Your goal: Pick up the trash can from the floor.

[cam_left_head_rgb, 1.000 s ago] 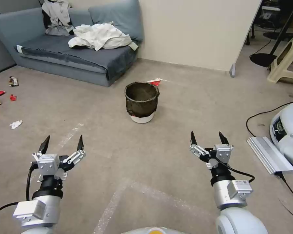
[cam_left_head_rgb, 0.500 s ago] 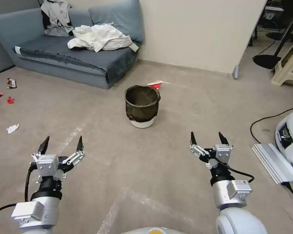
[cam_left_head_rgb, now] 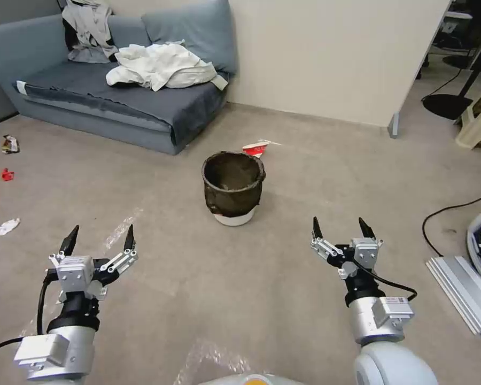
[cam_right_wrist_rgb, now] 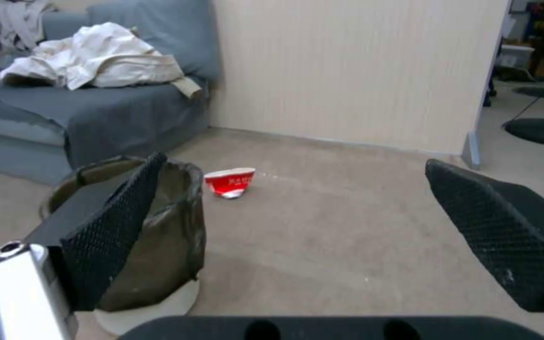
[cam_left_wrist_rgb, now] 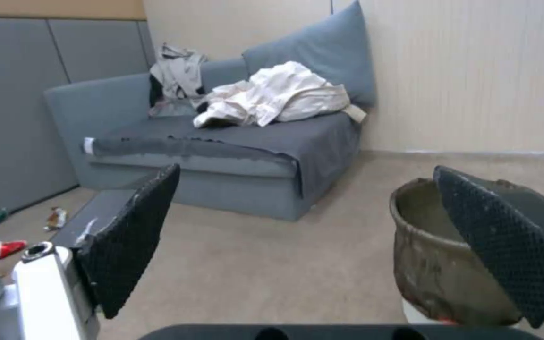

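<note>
Floor (cam_left_head_rgb: 304, 176): beige-grey, faintly scuffed. Grey sofa (cam_left_head_rgb: 117, 101) at far left, white clothes (cam_left_head_rgb: 157, 67) heaped on it. Trash can (cam_left_head_rgb: 233, 188): upright on the floor, centre of the scene, dark bag folded over its rim, white base showing. Crushed red cup (cam_left_head_rgb: 255, 148) lies just beyond it. Left gripper (cam_left_head_rgb: 98, 241) near left, fingers apart, empty. Right gripper (cam_left_head_rgb: 341, 230) near right, fingers apart, empty. Both well short of the trash can.
</note>
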### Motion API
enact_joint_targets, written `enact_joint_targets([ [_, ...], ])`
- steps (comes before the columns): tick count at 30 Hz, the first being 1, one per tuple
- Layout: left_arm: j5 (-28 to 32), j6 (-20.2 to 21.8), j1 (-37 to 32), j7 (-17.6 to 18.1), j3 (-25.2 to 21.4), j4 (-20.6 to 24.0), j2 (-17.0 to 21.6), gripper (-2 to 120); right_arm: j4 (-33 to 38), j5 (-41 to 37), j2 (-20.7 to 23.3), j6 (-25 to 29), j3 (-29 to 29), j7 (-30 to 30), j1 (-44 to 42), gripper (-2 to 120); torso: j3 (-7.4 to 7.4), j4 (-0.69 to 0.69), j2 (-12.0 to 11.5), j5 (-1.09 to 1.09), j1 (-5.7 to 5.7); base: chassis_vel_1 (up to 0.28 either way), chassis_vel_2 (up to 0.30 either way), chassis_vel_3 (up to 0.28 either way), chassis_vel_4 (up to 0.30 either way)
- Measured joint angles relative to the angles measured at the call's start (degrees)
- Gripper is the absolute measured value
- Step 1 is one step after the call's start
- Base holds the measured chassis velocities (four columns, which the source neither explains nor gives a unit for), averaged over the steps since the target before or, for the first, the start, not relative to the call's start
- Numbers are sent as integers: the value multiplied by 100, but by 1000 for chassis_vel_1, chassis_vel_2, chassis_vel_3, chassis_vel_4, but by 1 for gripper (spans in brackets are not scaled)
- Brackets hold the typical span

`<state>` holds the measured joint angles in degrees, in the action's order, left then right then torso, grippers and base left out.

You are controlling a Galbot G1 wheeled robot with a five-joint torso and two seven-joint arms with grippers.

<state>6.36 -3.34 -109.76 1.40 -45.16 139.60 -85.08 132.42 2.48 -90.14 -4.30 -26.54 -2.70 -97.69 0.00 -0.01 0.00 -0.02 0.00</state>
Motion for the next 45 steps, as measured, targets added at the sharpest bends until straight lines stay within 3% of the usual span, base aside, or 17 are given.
enact_joint_targets([
  [31,225,165,129,-52,-26,-21,103,100,-2,-10,-14,121,31,-32,13,100,1,2,0,0,1,-171,172,168,-168],
  [36,568,613,491,-129,-40,-86,367,100,-41,-19,-9,122,26,-39,52,100,0,0,0,2,0,-48,44,45,-34],
  [39,1036,1235,1016,-130,-14,-212,707,100,-105,-28,2,118,7,-55,119,100,-1,0,0,1,0,23,-26,-34,10],
  [45,1444,1840,1630,-45,180,-545,1270,100,-207,-32,2,23,-2,-80,252,100,0,2,0,1,0,6,-6,-9,1],
])
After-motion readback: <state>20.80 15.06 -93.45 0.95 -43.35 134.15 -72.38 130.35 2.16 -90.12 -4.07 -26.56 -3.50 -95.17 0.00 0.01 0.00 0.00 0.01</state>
